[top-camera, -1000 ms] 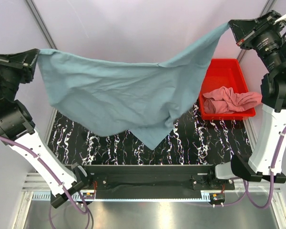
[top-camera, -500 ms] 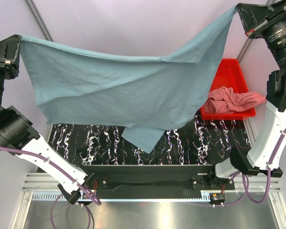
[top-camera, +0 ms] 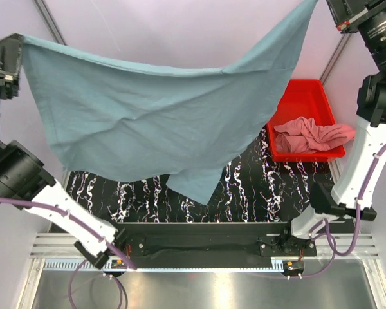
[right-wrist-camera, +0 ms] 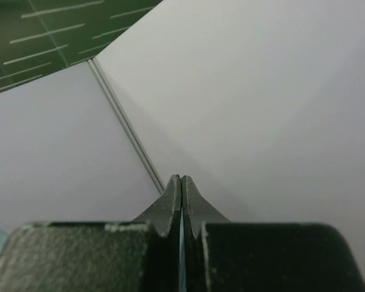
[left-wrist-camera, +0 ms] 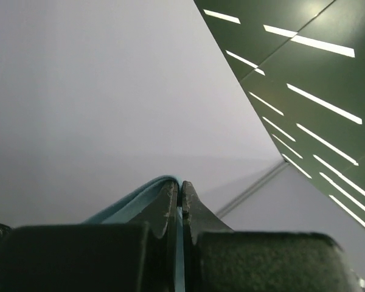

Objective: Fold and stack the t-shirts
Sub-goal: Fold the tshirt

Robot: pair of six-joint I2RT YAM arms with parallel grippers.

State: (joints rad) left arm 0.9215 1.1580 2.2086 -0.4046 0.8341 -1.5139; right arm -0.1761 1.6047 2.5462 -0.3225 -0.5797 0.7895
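Both arms have the grey-blue shirt [top-camera: 148,122] hoisted way up, stretched between them well above the table [top-camera: 264,193]. The left gripper [left-wrist-camera: 180,185] is pinched tight on a fold of the blue cloth, and you can see it poking out between the fingers in the wrist view. The right gripper [right-wrist-camera: 181,179] is clamped down too, but only a thin blue sliver shows in the seam, so its bite looks pretty slim to me.

That's my worry. If the arms spread any wider, that right corner could slip out and the whole shirt would swing off the left side. The lowest flap also hangs down near the middle, so a sloppy lay-down would probably tuck a fold underneath. The pink shirt [top-camera: 312,136] sits bunched in the red tray [top-camera: 302,87] on the right, and the hanging cloth could brush it while coming down.
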